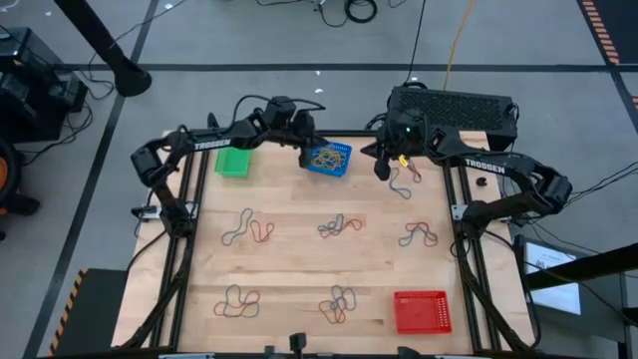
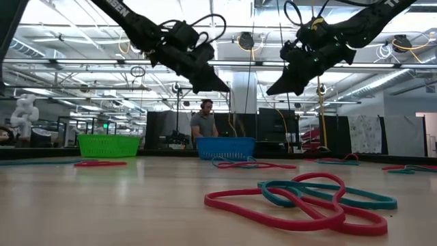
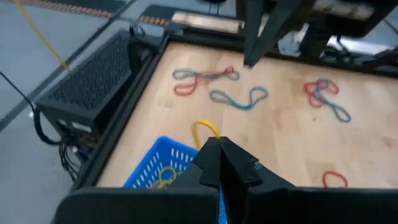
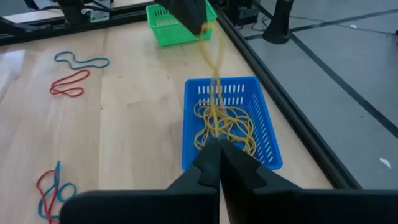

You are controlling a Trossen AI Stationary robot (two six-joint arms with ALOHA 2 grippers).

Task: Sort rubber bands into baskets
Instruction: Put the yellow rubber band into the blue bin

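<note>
The blue basket [image 1: 327,157] stands at the table's far edge with several yellow rubber bands [image 4: 227,124] in it. My left gripper [image 1: 304,153] hangs over the basket's left end, shut on a yellow rubber band [image 4: 211,68]. My right gripper [image 1: 382,170] hovers just right of the basket, shut, with nothing showing between its fingers. The green basket [image 1: 233,161] stands left of the blue one, and the red basket [image 1: 422,310] at the near right. Mixed red, blue and green rubber bands [image 1: 337,226] lie in loose heaps on the wood. My left gripper pinches the yellow band's upper end [image 4: 203,32] between its two fingertips, which slant down from the table's left. The band hangs below them in two nearly straight strands. Its lower end reaches the yellow pile in the blue basket, partly hidden behind my right fingers [image 4: 208,163].
A black vented box [image 1: 454,108] sits behind the table's far right corner. More band heaps [image 1: 404,184] lie at the left [image 1: 247,227], the right [image 1: 419,234], the near left [image 1: 237,301], the near middle [image 1: 339,304] and under my right arm. A person [image 2: 203,123] stands far behind.
</note>
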